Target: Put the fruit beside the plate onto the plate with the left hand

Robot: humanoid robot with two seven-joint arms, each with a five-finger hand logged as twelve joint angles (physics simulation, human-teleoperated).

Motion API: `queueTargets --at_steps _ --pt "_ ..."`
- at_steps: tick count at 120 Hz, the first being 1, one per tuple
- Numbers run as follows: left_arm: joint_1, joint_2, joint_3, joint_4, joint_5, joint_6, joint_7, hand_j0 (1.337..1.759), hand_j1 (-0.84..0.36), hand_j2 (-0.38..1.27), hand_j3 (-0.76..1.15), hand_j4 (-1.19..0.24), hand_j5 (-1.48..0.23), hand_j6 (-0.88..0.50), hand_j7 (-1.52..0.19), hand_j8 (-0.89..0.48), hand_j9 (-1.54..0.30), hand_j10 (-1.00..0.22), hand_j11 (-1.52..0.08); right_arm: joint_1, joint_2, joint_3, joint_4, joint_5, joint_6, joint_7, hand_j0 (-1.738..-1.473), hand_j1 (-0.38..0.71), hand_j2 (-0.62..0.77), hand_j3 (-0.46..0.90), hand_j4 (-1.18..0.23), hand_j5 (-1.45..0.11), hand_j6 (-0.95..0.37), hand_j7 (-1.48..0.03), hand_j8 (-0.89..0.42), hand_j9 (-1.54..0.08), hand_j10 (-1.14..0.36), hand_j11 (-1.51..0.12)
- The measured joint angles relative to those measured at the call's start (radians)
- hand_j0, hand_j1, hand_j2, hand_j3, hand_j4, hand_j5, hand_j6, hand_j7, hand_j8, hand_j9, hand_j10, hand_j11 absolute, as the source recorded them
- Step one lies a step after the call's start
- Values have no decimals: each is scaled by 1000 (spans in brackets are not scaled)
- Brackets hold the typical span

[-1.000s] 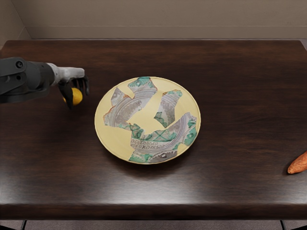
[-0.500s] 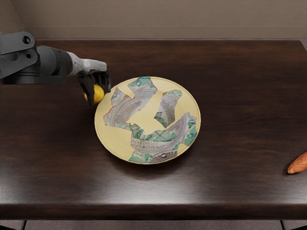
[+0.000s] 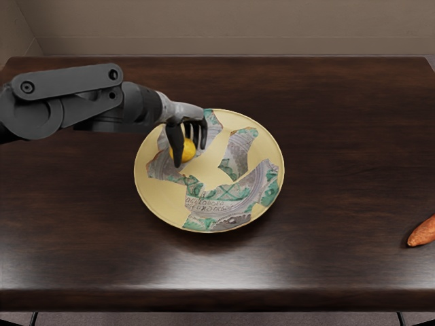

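A small yellow-orange fruit (image 3: 186, 150) is held in my left hand (image 3: 185, 138), whose dark fingers curl around it. The hand hovers over the upper left part of the yellow plate (image 3: 163, 197), which has green and grey patterned patches. The left arm reaches in from the left edge across the dark table. The fingers hide part of the fruit. I cannot tell whether the fruit touches the plate. The right arm is out of view.
The dark wooden table (image 3: 326, 95) spans the view, its front edge near the bottom. An orange carrot-like item (image 3: 422, 232) lies at the far right edge, well away from the plate.
My left hand carried the fruit rightward, from the table left of the plate, past the plate's rim, to above its upper left area. The arm extended further into view.
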Motion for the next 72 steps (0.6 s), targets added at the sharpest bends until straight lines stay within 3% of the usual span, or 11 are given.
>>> queueTargets --at_steps 20,45,72 --pt "8 -25 4 13 3 -7 0 1658 -316 505 0 -643 -854 -584 -838 -497 -842 -653 -846 -2 0 -1 -5 0 0 0 -1658 -314 -6 0 -29 -38 -29 -38 -29 -38 -29 -38" --pt "10 -32 3 13 0 -14 3 1658 80 188 0 -257 -341 -236 -335 -205 -336 -261 -338 -2 0 -1 -6 0 1 -1 -1658 -314 -6 0 -29 -38 -29 -38 -29 -38 -29 -38" --pt "18 123 -91 16 -129 -163 3 1658 260 63 0 -87 -113 -80 -111 -70 -112 -88 -112 -1 0 -1 -6 0 1 -1 -1658 -314 -6 0 -29 -38 -30 -38 -29 -38 -29 -38"
